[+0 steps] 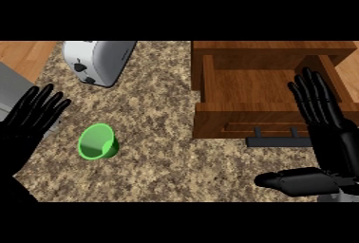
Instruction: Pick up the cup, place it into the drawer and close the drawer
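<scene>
Here the green cup (pixel 97 142) lies tipped on its side on the speckled stone worktop (pixel 161 118), in the left part of the view, with its open mouth turned toward the upper left. Nothing touches it. The left hand (pixel 32 116) is just beside it, to the left, with the fingers straight and spread apart, holding nothing; it shows at the left edge of the view.

The wooden drawer (pixel 259 92) stands pulled open at the upper right, and its inside is bare wood. Its front panel faces the lower side of the view and carries a dark handle (pixel 279 141) that sticks out over the worktop. The right hand (pixel 324 111) is over the right side of the drawer, fingers straight and a little apart, the thumb pointing to the left low in the view; it holds nothing too.

Between the cup and the drawer the worktop is open, a wide strip of stone with no object on it. A white toaster (pixel 98 59) stands at the upper left, above the cup and well apart from it. Beyond the left edge of the worktop a wooden floor (pixel 24 57) shows at the upper left corner, with a grey surface (pixel 13 92) below it.
</scene>
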### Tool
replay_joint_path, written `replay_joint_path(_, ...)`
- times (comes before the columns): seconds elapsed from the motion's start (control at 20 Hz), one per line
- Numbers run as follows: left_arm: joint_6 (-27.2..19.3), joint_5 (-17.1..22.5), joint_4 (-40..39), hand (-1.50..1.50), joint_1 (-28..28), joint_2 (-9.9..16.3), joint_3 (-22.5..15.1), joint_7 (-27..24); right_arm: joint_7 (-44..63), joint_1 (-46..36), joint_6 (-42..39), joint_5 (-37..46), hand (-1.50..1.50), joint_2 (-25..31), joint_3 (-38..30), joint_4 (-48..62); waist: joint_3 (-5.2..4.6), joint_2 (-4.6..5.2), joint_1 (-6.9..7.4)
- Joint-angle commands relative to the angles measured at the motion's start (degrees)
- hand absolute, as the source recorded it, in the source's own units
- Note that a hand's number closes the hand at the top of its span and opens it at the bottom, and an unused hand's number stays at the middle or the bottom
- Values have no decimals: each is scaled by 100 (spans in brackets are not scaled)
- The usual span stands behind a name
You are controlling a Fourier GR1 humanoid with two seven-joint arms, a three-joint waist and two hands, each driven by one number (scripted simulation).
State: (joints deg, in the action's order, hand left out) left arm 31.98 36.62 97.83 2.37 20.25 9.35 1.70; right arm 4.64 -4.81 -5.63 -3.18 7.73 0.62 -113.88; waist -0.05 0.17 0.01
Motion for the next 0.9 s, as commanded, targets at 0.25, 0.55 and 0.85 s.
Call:
replay_joint_path(0.25,411,-1104,-1826,-150,710,-162,2,-589,-14,-718,-16,87,-150,-28,-119,658,3,-9,-12)
replay_joint_path(0.55,682,-1884,-3261,-150,975,-51,276,-1569,-285,-410,-381,-221,-150,180,-455,526,3,-11,-34)
replay_joint_path(0.85,666,-3180,-5117,-150,1272,80,191,-3262,-12,-758,-287,-196,-150,169,-444,524,-4,10,-78)
